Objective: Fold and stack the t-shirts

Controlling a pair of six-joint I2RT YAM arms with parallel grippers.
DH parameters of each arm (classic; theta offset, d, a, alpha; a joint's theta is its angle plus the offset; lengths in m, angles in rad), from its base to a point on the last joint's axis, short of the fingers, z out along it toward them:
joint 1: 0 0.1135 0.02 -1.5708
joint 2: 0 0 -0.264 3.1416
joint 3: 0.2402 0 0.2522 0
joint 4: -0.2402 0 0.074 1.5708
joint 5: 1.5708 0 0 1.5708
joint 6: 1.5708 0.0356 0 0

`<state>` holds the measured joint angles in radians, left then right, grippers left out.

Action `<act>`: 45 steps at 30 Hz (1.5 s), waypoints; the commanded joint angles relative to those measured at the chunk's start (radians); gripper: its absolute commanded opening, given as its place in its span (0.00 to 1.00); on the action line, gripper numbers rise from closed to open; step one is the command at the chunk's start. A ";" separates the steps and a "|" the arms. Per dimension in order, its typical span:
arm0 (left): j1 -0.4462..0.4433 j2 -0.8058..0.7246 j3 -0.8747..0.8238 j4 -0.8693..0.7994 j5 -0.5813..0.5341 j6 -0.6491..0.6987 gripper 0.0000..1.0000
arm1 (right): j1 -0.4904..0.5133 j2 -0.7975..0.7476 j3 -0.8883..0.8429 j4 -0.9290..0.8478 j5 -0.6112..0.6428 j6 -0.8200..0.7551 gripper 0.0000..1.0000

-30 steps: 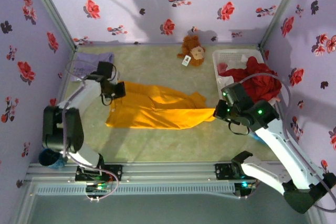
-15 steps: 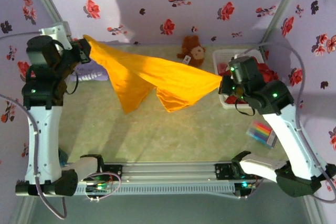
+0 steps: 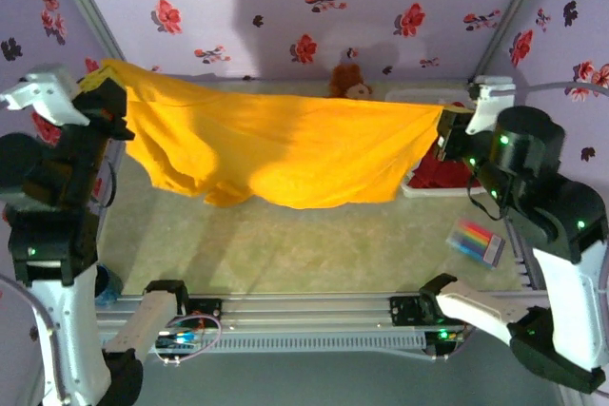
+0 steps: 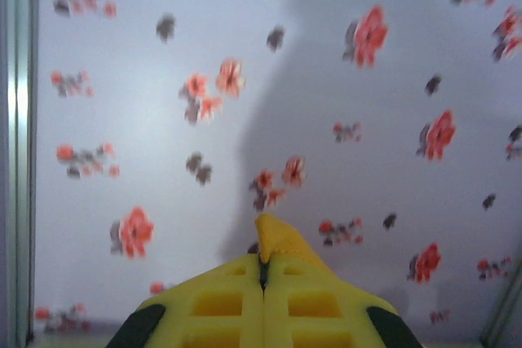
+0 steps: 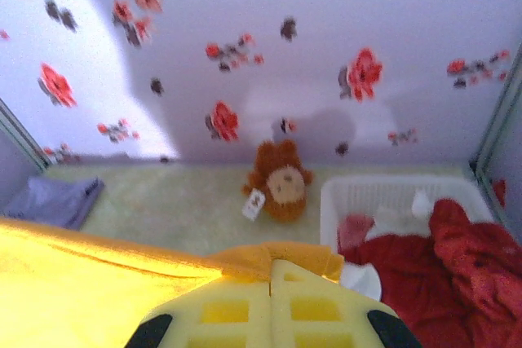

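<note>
Your arms have risen, spreading the orange-yellow t-shirt (image 3: 285, 151) wide in the air, its lower edge sagging. Left gripper (image 3: 112, 90) and right gripper (image 3: 444, 132) each clamp a corner.

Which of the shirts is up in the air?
The orange-yellow t-shirt: it hangs stretched between the left gripper and the right gripper, both shut on it. The lavender t-shirt lies on the green mat.

lavender floral walls (image 3: 285, 7), pale green floor (image 3: 314, 244)
</note>
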<state>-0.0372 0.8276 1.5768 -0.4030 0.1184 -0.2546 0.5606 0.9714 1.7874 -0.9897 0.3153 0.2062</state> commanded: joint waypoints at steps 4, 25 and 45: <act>0.002 0.014 0.170 0.120 -0.028 0.017 0.00 | -0.008 -0.085 0.027 0.276 -0.019 -0.098 0.00; 0.006 0.201 0.520 -0.222 -0.103 0.098 0.00 | -0.033 -0.038 0.154 0.150 -0.017 -0.076 0.00; 0.014 1.064 0.196 -0.056 -0.069 0.274 0.00 | -0.169 0.887 0.024 0.084 0.032 -0.043 0.00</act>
<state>-0.0311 1.7706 1.7027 -0.5133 0.0044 -0.0105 0.4126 1.7317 1.7023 -0.8074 0.3756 0.1272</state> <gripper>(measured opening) 0.055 0.056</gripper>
